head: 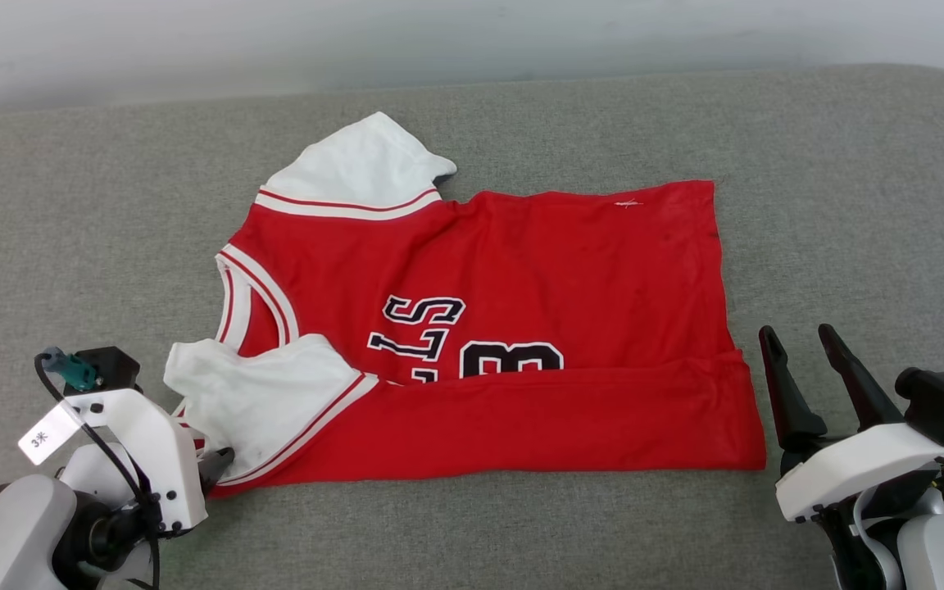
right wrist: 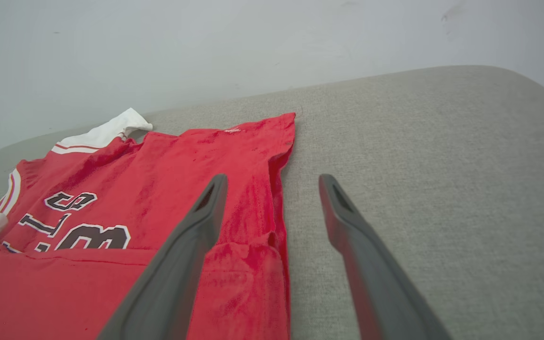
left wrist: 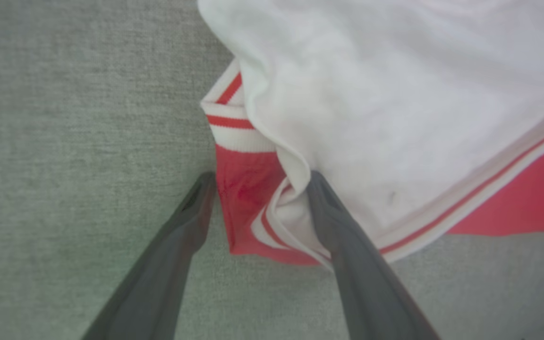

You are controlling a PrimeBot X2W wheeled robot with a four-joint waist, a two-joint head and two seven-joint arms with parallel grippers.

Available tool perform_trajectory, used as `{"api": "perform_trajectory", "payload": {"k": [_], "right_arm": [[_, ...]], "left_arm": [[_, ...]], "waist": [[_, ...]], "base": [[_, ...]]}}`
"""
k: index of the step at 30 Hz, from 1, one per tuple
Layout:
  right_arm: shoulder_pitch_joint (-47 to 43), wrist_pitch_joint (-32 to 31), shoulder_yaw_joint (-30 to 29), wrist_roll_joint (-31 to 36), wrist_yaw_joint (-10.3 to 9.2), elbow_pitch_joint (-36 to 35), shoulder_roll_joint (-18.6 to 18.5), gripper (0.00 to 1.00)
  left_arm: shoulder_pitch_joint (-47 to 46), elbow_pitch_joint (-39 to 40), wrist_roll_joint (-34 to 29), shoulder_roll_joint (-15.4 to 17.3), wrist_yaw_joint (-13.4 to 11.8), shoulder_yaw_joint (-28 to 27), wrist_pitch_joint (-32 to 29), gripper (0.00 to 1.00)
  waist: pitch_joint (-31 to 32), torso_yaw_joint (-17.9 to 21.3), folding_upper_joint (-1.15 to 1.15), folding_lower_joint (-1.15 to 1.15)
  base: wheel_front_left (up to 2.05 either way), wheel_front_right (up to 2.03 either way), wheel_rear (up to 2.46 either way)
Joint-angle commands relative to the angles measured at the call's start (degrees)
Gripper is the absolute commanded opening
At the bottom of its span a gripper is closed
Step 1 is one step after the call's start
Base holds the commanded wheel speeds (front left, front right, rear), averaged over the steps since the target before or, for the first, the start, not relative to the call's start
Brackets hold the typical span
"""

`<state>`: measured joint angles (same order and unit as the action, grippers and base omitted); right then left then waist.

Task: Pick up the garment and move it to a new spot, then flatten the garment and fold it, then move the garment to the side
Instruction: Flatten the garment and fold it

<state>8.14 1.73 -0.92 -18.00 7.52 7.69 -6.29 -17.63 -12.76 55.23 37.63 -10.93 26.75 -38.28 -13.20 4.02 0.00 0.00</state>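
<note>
Down by the robot's left side, the left gripper has its jaws spread around the near corner of the garment. One finger lies on bare grey cloth and the other rests against the edge of the near white sleeve, with a bunched bit of red cloth and striped trim between them. They are not pressed together on it.

On the other side, the right gripper also has its jaws spread. It sits just beside the garment's right edge, holding nothing. In the right wrist view one finger shows over the red cloth and the other over the bench; I cannot tell if they touch it.

The red jersey lies spread across the middle of the grey, fabric-covered bench, collar toward the robot's left. Its near long edge is folded up over itself, hiding part of the black lettering. The far white sleeve sticks out toward the pale wall.
</note>
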Motion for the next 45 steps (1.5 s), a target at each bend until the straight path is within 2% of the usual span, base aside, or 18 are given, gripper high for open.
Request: {"api": "perform_trajectory", "payload": {"k": [1,2,3,6,11,14,21,28,34,35,36,37,38,45], "right_arm": [[0.27,0.12,-0.14,-0.06,-0.07,0.24,0.0,1.0],[0.32,-0.04,-0.29,-0.33,-0.07,0.36,-0.05,1.0],[0.41,-0.11,-0.45,-0.64,-0.07,0.34,-0.14,1.0],[0.4,-1.01,-1.15,-1.16,-0.07,0.6,-0.73,1.0],[-0.83,-6.88,-1.18,-2.86,-0.07,0.59,-2.71,1.0],[-1.68,-12.86,-1.71,-3.39,-0.07,0.52,-4.66,1.0],[-2.56,-29.47,-1.41,-6.83,-0.06,-0.48,-6.65,1.0],[-0.1,-34.91,2.34,-8.08,-0.07,1.19,-6.76,1.0],[0.9,-38.71,5.62,-9.35,-0.06,6.94,-6.58,1.0],[1.04,-39.41,6.38,-10.11,-0.05,7.76,-6.23,0.49],[1.2,-39.75,7.21,-10.13,-0.03,8.15,-6.28,0.29],[1.53,-39.97,7.85,-10.57,-0.03,8.49,-6.15,0.04],[1.69,-40.15,8.36,-10.94,0.01,8.78,-6.11,0.0],[4.22,-37.65,8.43,-10.99,-0.06,7.06,-8.92,0.0]], "left_arm": [[1.05,-1.45,0.35,-2.03,0.44,1.61,-0.65,0.51],[1.1,-1.97,0.64,-2.49,0.8,1.89,-0.72,0.2],[1.05,-2.51,1.08,-3.1,1.25,2.13,-0.97,0.0],[0.65,-2.96,1.33,-3.87,2.21,2.29,-0.47,0.0],[0.15,-1.13,-0.33,-2.56,1.99,1.09,2.69,0.0],[0.45,0.96,-1.28,-1.41,1.22,0.49,4.18,0.0],[1.33,7.28,-2.62,0.01,-0.86,-0.21,5.54,0.0],[0.32,10.12,-3.56,-0.38,-1.76,-0.09,6.07,0.0],[-0.47,10.32,-3.88,-1.18,-1.59,0.39,6.65,0.0],[-0.52,10.25,-3.92,-1.33,-1.51,0.41,6.78,0.0],[-0.5,10.16,-3.93,-1.38,-1.45,0.4,6.95,0.0],[-0.46,10.06,-3.99,-1.39,-1.36,0.34,7.25,0.0],[-0.36,10.04,-4.15,-1.4,-1.36,0.25,7.59,0.0],[1.68,11.09,-4.66,-0.88,-1.72,-0.24,9.93,0.0]], "waist": [[-0.21,0.24,0.0,0.0],[-0.29,0.32,0.0,0.0],[-0.3,0.36,0.0,0.0],[0.01,0.23,0.0,0.0],[1.76,-0.5,0.0,0.0],[2.79,-1.06,0.0,0.0],[2.84,-2.84,0.0,0.0],[0.81,-3.91,0.0,0.0],[-0.79,-4.48,0.0,0.0],[-0.95,-4.52,0.0,0.0],[-1.07,-4.5,0.0,0.0],[-1.1,-4.43,0.0,0.0],[-1.0,-4.33,0.0,0.0],[1.59,-3.52,0.0,0.0]], "base": [[0.0,0.0,0.0],[0.0,0.0,0.0],[0.0,0.0,0.0],[0.0,0.0,0.0],[0.0,0.0,0.0],[0.0,0.0,0.0],[0.0,0.0,0.0],[0.0,0.0,0.0],[0.0,0.0,0.0],[0.0,0.0,0.0],[0.0,0.0,0.0],[0.0,0.0,0.0],[0.0,0.0,0.0],[0.0,0.0,0.0]]}}
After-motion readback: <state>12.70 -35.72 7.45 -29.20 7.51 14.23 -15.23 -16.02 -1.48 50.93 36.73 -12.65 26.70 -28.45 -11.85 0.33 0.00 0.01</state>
